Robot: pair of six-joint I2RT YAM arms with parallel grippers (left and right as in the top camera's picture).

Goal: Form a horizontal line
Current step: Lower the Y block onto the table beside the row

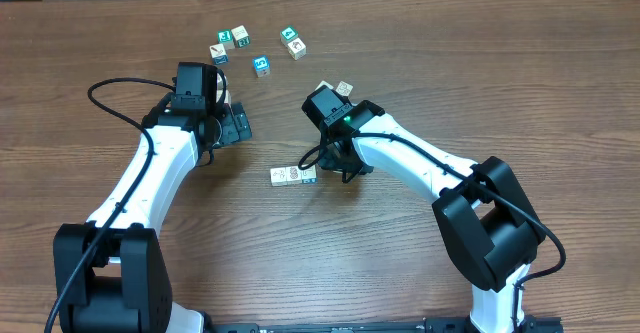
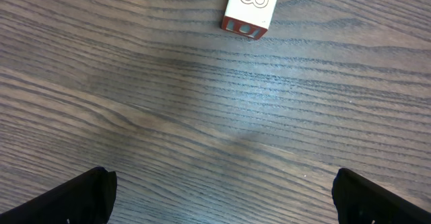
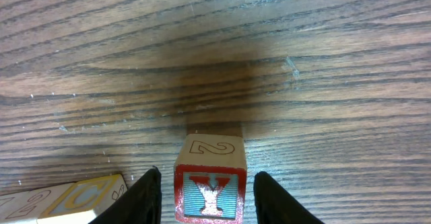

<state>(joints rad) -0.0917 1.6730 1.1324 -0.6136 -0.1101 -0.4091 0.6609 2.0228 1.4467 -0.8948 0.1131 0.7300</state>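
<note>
A short row of white letter cubes (image 1: 293, 177) lies on the wooden table (image 1: 450, 63) left of my right gripper (image 1: 336, 163). The right wrist view shows a cube with a red Y (image 3: 210, 183) and a 2 on top standing between the fingers (image 3: 269, 200) of the right gripper (image 3: 207, 192), with a narrow gap on each side, so the jaws are open. The row's nearest cube (image 3: 81, 196) lies just beyond the left finger, apart from the Y cube. My left gripper (image 1: 236, 123) hovers wide open over bare wood, as the left wrist view of it (image 2: 222, 190) confirms.
Several loose cubes with teal and blue faces (image 1: 240, 43) lie scattered at the back, two more (image 1: 292, 41) beside them, and a pair (image 1: 340, 88) behind my right wrist. In the left wrist view a cube marked 8 (image 2: 250, 7) stands ahead.
</note>
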